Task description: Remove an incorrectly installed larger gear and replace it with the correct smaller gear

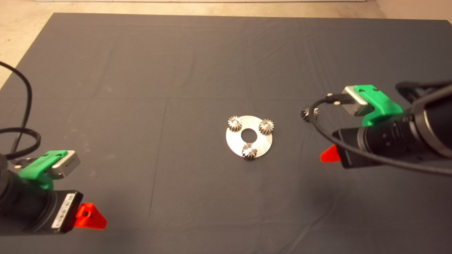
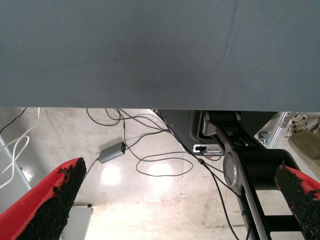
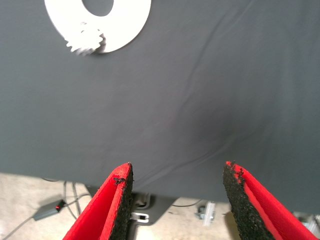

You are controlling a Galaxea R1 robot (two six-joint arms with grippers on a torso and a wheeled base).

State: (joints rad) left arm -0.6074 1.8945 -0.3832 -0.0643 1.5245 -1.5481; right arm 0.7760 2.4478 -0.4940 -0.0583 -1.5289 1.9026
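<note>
- The dark mat [image 1: 141, 106] is the biggest thing you see, and it covers the whole table.
- Your right gripper [image 1: 328, 155] hangs over the mat's right side. Its red fingers [image 3: 117, 200] are wide apart and hold nothing.
- Your left gripper [image 1: 90, 217] waits at the mat's lower left corner. It too is spread wide and holds nothing.
- The round silver plate [image 1: 261, 139] lies flat in the middle, with three gears on it.
- The larger gear [image 1: 249, 151] looks like the loose one on the mat, well right of the plate. It is steel, so I think it is hard, heavy for its size, and slippery. Pinch it across its teeth.
- The smaller gears sit on the plate.
</note>
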